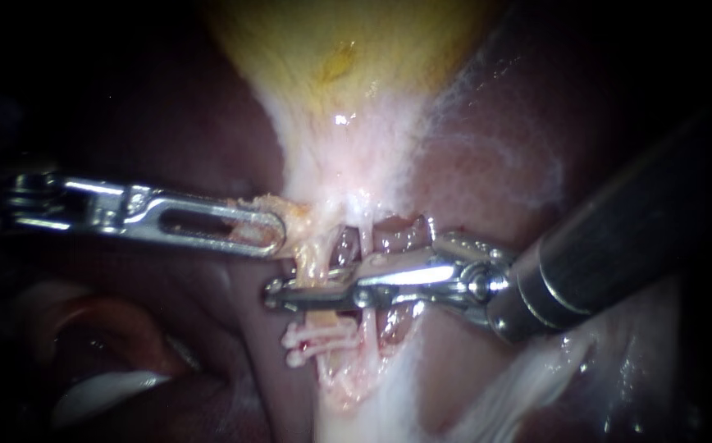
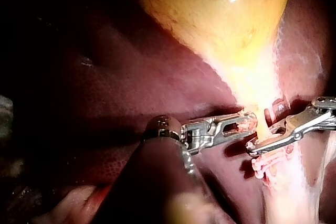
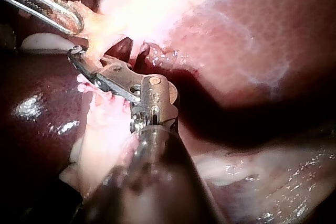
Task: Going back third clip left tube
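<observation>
Endoscope view: left tube [image 1: 313, 262] stands upright across the right instrument [image 1: 280, 294] tip, whose shaft runs off rightward; its opening cannot be told. Left instrument [image 1: 278, 234] clamps tissue [image 1: 294, 215] just above, beside the tube.

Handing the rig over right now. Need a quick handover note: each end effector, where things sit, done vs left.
Left instrument: end effector shut on neck tissue just below the gallbladder.
Right instrument: tip lies across the left tube, just above the clips.
Done: two white clips sit side by side on the left tube.
Unclear: no third clip shows; it may be hidden under the right instrument's tip.
Left: probably back the right instrument out along its shaft, then check for the third clip.
</observation>
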Robot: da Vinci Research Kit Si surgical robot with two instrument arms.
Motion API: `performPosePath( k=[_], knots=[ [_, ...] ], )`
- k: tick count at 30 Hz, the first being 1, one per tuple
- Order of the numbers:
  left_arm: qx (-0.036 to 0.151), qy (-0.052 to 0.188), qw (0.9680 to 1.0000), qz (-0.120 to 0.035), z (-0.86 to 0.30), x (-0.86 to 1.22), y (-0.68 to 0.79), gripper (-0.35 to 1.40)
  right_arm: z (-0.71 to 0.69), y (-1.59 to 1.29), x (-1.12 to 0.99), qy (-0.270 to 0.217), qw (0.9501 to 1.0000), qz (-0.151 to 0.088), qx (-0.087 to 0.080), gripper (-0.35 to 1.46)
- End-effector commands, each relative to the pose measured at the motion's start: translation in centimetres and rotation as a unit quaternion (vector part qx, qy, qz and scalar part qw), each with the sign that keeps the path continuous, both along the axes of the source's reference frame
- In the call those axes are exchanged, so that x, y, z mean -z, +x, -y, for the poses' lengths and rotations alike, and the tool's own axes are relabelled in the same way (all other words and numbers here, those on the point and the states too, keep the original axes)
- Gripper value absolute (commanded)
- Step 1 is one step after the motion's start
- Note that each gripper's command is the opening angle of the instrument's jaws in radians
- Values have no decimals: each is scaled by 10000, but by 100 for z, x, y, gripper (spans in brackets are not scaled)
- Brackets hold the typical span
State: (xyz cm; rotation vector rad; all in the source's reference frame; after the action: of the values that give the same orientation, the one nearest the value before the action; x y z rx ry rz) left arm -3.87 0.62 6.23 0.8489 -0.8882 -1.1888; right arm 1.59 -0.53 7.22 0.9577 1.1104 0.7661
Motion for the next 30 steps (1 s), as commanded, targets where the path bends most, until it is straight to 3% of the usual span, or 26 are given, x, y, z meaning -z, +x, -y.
performPosePath(
  k=[1,4,7,9,24,27,30],
  knots=[
    [1,0,10000,-4,0,0,0,-35,0,0,0,-4,10000,-1,0,-35],
    [1,0,10000,-4,0,0,0,-35,0,0,0,-228,9997,-58,52,-35],
    [0,0,10000,-4,0,0,0,-35,0,4,-1,-1272,9911,-296,261,17],
    [0,0,10000,-3,0,0,1,-35,-2,7,-2,-1470,9882,-327,286,39],
    [8,26,10000,-3,0,0,2,-35,-2,-1,-2,-1874,9815,-303,243,50],
    [6,26,10000,-2,0,0,3,-35,-6,-18,3,-2138,9759,-344,277,50],
    [4,26,10000,0,0,0,4,-35,-9,-38,10,-2497,9669,-397,331,50]
  ],
)
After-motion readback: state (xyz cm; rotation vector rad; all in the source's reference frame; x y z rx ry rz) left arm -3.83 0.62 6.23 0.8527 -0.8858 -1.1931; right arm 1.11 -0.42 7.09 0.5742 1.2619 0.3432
